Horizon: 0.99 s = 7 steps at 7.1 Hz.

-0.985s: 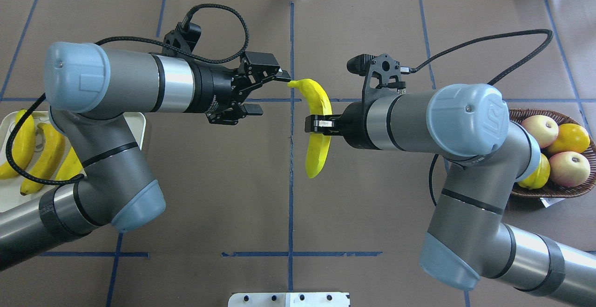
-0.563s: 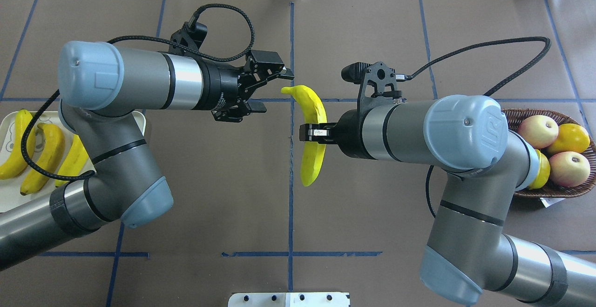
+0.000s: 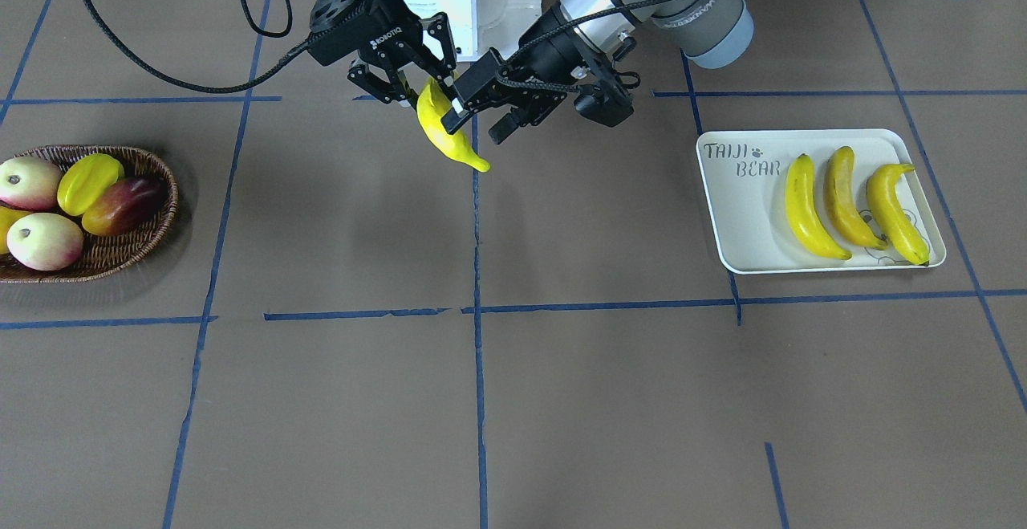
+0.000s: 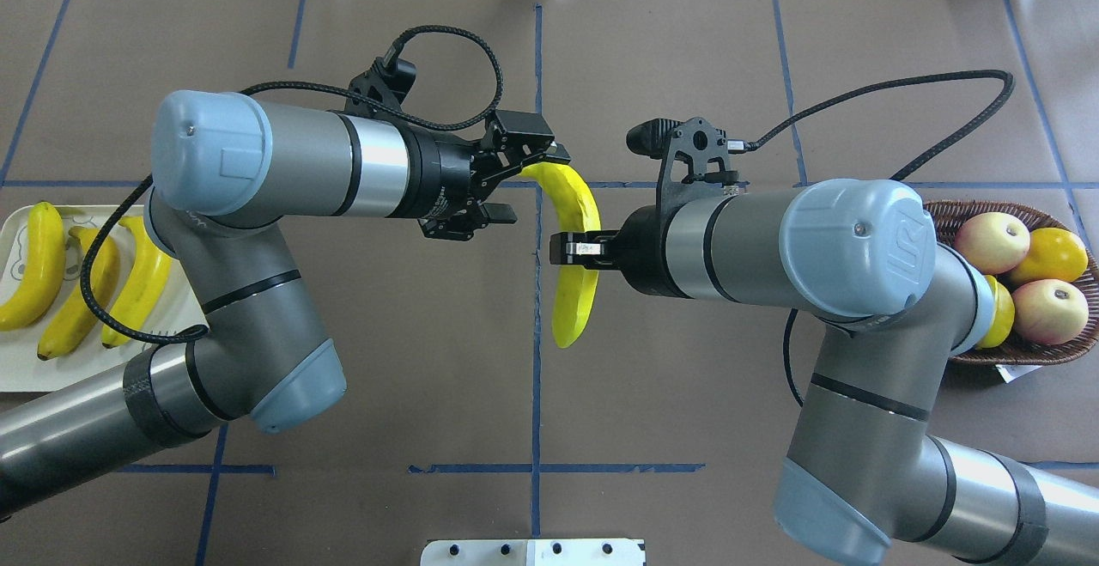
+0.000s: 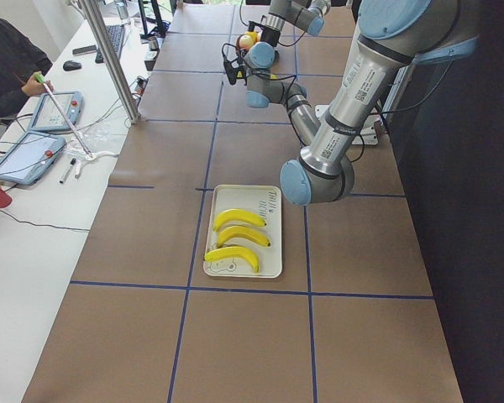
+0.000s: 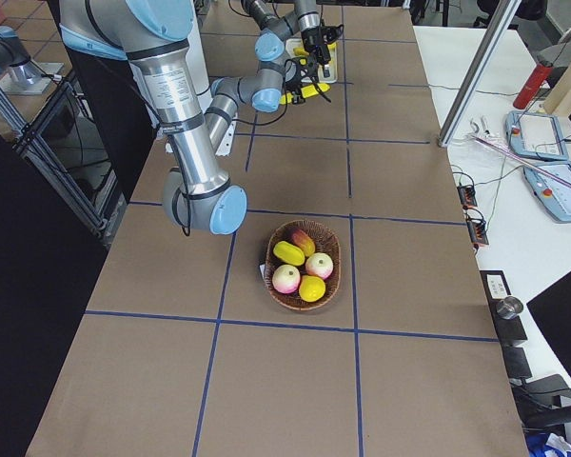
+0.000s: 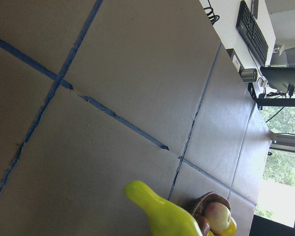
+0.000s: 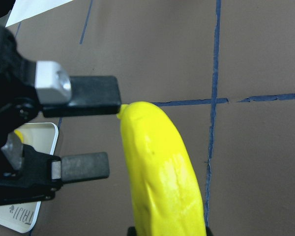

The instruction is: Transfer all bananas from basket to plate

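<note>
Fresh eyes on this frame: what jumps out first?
A banana hangs in the air over the table's middle, clamped at its waist by the right gripper, with the open left gripper at its tip. Next, three bananas lie side by side on the plate at the robot's left. The basket at its right holds only other fruit.

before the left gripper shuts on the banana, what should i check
1. Right gripper shut on the banana: ok.
2. Left gripper open: ok.
3. Banana end well between the left fingers: not ok, in the right wrist view it only meets one fingertip.
4. Bare room on the plate beside the three bananas: ok.
5. No bananas left in the basket: ok, none show.
</note>
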Available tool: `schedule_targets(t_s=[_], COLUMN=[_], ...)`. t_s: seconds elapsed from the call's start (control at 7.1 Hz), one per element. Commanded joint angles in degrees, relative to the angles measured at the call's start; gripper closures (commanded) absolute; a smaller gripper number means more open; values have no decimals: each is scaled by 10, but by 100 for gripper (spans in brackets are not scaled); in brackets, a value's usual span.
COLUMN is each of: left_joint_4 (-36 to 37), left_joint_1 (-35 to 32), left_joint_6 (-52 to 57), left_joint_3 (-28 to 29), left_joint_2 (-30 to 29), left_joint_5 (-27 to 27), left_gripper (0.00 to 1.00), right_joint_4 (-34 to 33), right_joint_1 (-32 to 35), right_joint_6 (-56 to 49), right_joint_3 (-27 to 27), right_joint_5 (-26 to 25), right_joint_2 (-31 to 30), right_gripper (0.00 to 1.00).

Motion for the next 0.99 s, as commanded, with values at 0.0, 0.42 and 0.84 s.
schedule_targets(t_s=[0.0,0.42,0.84], left_joint_4=[1,0,0], left_joint_1=[8,20,20], left_joint_6=[-11,-12,-20], left_joint_3=[1,20,19], left_joint_2=[-9,-21,-23], left_joint_5=[12,34,33], left_gripper=[0,7,70], right_joint_4=[0,0,0], right_joint_1=[-2,-4,-6], right_joint_6=[0,-1,-1], right_joint_3=[0,0,7], right_joint_5=[0,0,0], right_joint_2=[0,0,-3], right_gripper=[99,99,99])
